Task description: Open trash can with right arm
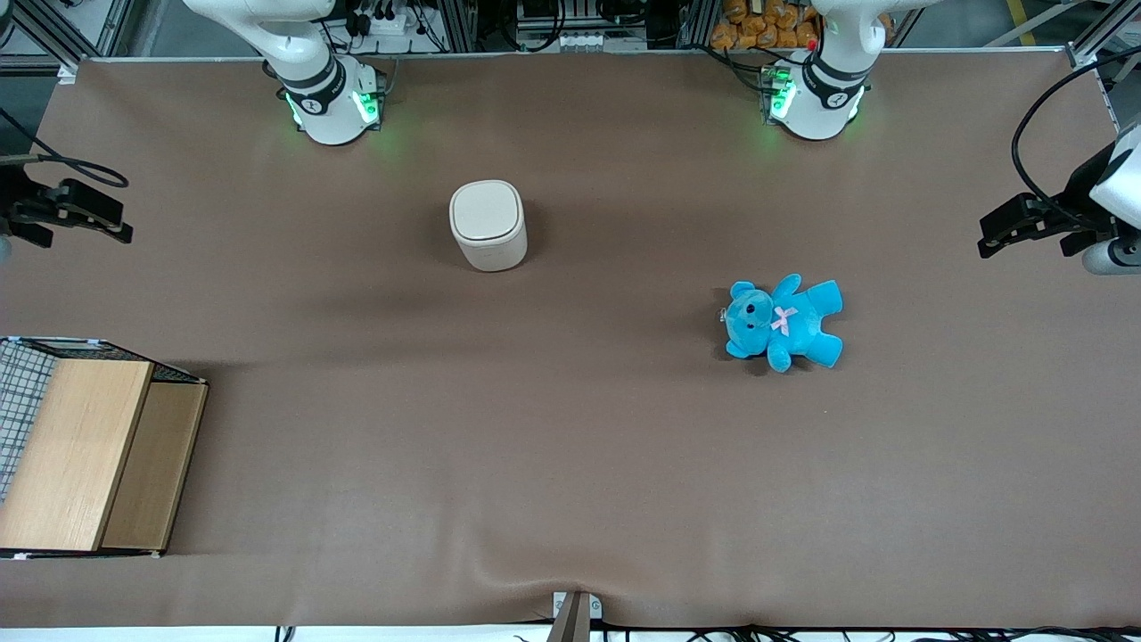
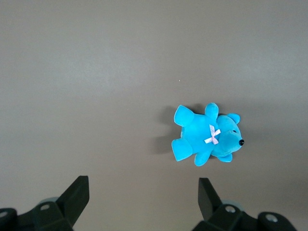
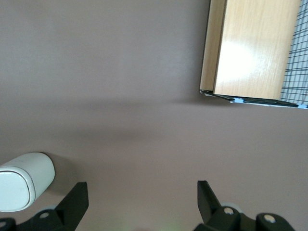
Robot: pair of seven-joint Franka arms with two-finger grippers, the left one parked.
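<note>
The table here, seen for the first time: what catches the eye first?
Probably the bright blue teddy, lying flat toward the parked arm's end of the brown table. Next comes the cream-white trash can, standing upright with its lid shut, farther from the front camera than the teddy. The right arm's gripper hovers open at the working arm's edge of the table, well apart from the trash can, beside a wooden box.

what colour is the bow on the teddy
Pale pink, on the blue teddy; clearest in the left wrist view. The right end effector is open, far from the trash can.
</note>
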